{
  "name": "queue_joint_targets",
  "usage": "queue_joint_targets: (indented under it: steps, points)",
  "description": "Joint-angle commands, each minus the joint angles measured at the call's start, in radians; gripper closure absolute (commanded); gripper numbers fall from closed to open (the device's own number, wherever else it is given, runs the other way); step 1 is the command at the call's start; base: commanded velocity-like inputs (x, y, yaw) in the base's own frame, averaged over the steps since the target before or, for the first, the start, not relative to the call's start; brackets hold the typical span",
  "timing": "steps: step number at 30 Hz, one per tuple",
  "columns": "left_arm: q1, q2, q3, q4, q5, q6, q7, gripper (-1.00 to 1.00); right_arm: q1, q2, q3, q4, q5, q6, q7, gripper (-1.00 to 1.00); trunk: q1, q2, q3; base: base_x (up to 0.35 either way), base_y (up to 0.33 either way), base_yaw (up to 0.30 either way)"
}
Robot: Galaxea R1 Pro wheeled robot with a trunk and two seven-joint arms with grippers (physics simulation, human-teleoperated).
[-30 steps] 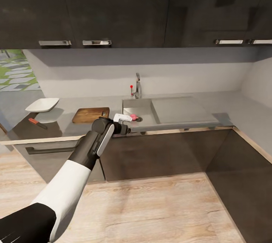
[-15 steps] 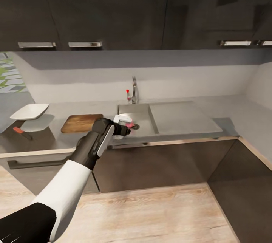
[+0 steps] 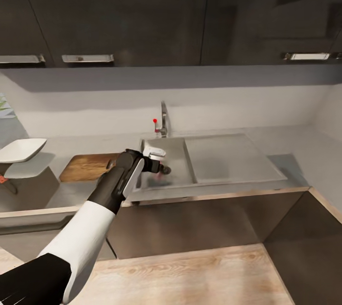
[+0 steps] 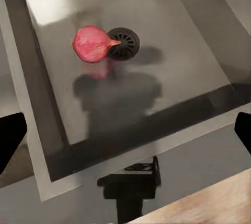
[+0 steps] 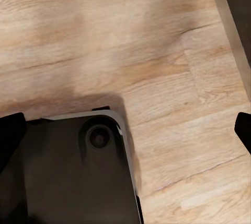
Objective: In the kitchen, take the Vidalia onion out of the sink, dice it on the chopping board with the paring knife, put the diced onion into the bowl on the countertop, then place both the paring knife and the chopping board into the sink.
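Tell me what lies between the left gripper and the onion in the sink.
Nothing solid: in the left wrist view, bare steel sink floor separates the open left gripper from the Vidalia onion, which lies beside the round drain.

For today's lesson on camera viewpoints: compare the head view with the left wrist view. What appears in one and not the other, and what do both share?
Head view alone: the chopping board and white bowl on the countertop, the faucet, the dark upper cabinets, and the left arm reaching over the sink.

Left wrist view alone: the Vidalia onion seen plainly, lying against the round drain, with the dark tips of the left gripper's open fingers at the frame's edges.

Both: the grey steel basin of the sink.
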Motion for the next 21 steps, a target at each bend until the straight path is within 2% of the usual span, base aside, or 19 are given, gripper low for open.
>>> queue_joint_targets:
  steps: [1,14,21]
  points:
    - [-0.001,0.000,-0.001,0.002,0.009,0.003,0.008,-1.00,0.000,-0.001,0.009,-0.002,-0.009,-0.002,-0.006,-1.00,0.001,-0.002,-0.002,0.313,-0.056,0.000]
    - [-0.001,0.000,0.000,0.133,0.006,0.001,0.011,-1.00,0.000,-0.001,0.008,-0.002,-0.009,-0.002,-0.009,-1.00,0.001,-0.002,-0.002,0.310,-0.007,0.000]
    - [-0.001,0.000,0.000,0.185,0.007,-0.002,0.010,-1.00,0.000,-0.001,0.008,-0.002,-0.009,-0.002,-0.011,-1.00,0.001,-0.002,-0.002,0.117,0.000,0.000]
